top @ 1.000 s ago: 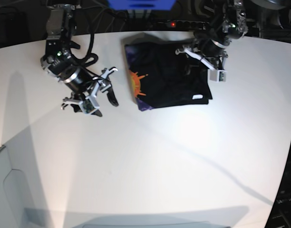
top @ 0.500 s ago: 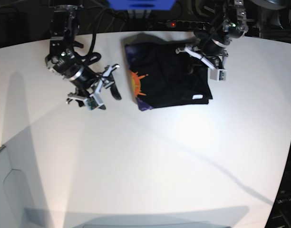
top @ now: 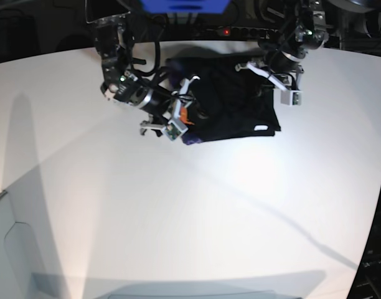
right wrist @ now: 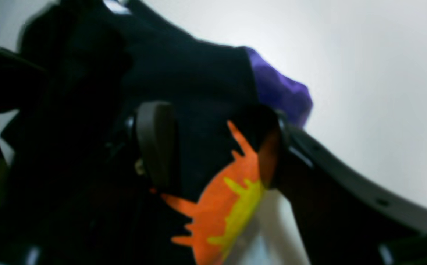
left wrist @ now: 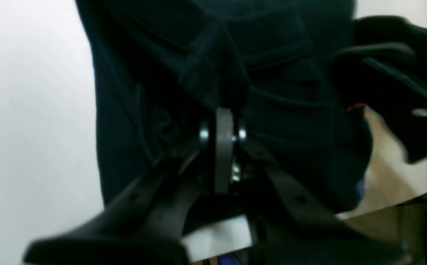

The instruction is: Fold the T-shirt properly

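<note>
Near the far edge of the white table (top: 197,205), the folded black T-shirt (top: 234,106) lay with the left gripper (left wrist: 222,121) pinched shut on its cloth and the right gripper (right wrist: 213,147) spread wide around the orange-printed edge, apparently ready to close for another fold.

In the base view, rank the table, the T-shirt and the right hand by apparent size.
1. Table, by far the largest.
2. T-shirt.
3. Right hand, smallest; it overlaps the shirt's near-left edge, so its outline is partly unclear.
</note>
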Controlling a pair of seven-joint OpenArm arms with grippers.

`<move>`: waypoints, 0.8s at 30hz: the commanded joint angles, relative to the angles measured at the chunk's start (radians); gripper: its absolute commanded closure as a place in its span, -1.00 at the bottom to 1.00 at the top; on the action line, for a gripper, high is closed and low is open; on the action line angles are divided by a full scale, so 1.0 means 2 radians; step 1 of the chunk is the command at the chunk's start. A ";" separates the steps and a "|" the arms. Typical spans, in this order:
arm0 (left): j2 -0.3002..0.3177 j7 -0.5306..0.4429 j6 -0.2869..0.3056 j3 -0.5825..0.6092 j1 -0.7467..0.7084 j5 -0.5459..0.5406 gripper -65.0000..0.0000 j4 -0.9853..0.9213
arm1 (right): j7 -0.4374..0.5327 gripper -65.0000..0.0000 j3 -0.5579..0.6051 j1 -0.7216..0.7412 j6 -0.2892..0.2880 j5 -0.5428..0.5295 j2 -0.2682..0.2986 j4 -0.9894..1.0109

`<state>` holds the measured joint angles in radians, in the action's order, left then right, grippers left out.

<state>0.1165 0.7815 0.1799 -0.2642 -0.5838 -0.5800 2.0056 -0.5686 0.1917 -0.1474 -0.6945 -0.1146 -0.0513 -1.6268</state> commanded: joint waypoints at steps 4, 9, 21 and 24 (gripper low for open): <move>0.001 -0.008 0.005 0.000 -0.006 -0.039 1.00 0.011 | 0.018 -0.07 0.004 0.030 -0.002 -0.008 -0.002 0.050; 0.026 -0.008 -0.001 -0.003 -0.017 -0.109 1.00 0.011 | 0.055 0.04 0.004 0.046 -0.002 -0.007 0.001 0.090; 0.093 -0.004 -0.001 -0.063 -0.074 -0.275 1.00 0.011 | 0.056 0.05 0.004 0.065 -0.002 -0.007 0.010 0.107; 0.101 -0.004 0.002 -0.066 -0.087 -0.273 1.00 0.009 | 0.056 0.05 0.004 0.066 -0.002 -0.007 0.010 0.107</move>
<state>0.3065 0.7830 0.1764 -0.3916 -0.7513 -1.1042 2.0090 -0.4511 0.2001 -0.0273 -0.6949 -0.1375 -0.0330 -1.4033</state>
